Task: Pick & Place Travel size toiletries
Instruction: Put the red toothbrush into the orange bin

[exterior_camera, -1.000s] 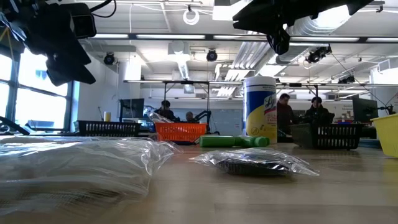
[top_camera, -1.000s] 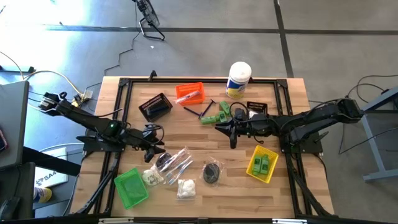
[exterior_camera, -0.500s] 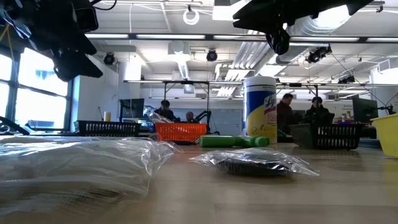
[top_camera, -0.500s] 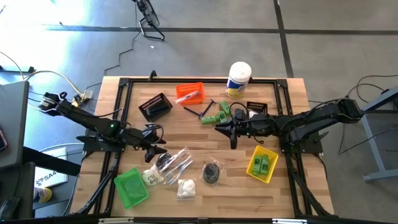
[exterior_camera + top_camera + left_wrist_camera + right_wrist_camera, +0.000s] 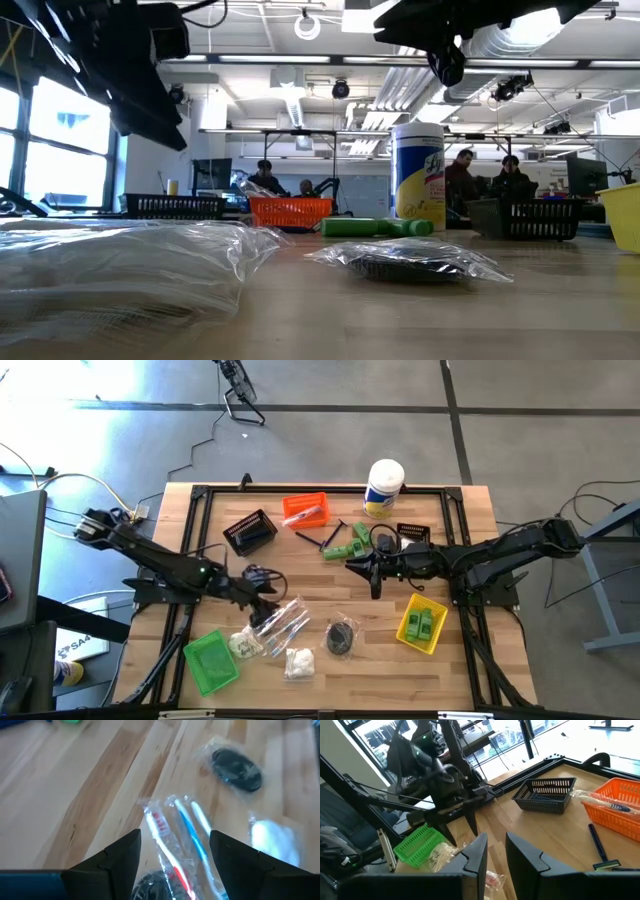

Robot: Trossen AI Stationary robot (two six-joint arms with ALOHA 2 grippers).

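Five small bins (image 5: pixel 305 510), two bagged dark bundles (image 5: pixel 342 636), two puff bags (image 5: pixel 298 662), one white canister (image 5: pixel 383 487)
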